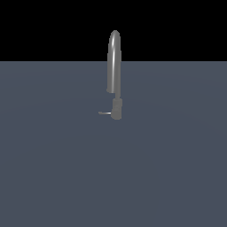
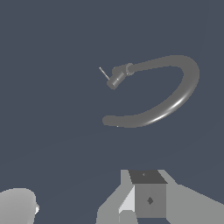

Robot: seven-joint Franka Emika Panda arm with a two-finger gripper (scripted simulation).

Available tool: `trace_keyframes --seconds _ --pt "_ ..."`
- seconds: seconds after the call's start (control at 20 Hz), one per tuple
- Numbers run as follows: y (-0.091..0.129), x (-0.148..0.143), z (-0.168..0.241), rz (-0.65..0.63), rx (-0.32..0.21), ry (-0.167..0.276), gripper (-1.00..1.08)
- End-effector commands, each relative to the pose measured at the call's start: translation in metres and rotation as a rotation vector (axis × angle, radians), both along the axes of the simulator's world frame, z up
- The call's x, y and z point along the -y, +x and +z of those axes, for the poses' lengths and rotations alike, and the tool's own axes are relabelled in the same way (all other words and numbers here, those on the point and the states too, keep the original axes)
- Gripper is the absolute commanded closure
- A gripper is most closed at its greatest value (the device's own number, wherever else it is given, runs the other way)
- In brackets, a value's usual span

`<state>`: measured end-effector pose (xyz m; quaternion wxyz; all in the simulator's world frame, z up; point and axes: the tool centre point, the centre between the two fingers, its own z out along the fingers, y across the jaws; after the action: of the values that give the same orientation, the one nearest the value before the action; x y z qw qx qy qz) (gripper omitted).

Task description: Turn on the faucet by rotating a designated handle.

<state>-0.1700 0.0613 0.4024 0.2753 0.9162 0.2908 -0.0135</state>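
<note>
1. Faucet (image 1: pixel 114 62), centre of exterior frame; handle (image 1: pixel 104 113) projects toward the frame's left from its base.
2. Gripper (image 2: pixel 148 197): only its body shows, so finger opening cannot be told; nothing visibly held.
3. Approach the lever tip sideways, below the arched spout.
4. Open floor (image 1: pixel 53 168) surrounds it.

No readable text, labels or numbers anywhere.

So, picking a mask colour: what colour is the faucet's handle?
Grey metal, like the faucet; the handle shows best in the exterior view.
</note>
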Motion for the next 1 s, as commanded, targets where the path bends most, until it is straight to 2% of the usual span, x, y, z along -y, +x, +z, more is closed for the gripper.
trace_keyframes --seconds 0.0,0.45,0.95 --pt "0.008 -0.006 -0.013 0.07 -0.003 -0.065 1.08" --pt "0.028 -0.021 -0.055 0.279 -0.014 -0.262 1.08" --pt "0.043 -0.031 -0.096 0.468 -0.021 -0.439 1.08"
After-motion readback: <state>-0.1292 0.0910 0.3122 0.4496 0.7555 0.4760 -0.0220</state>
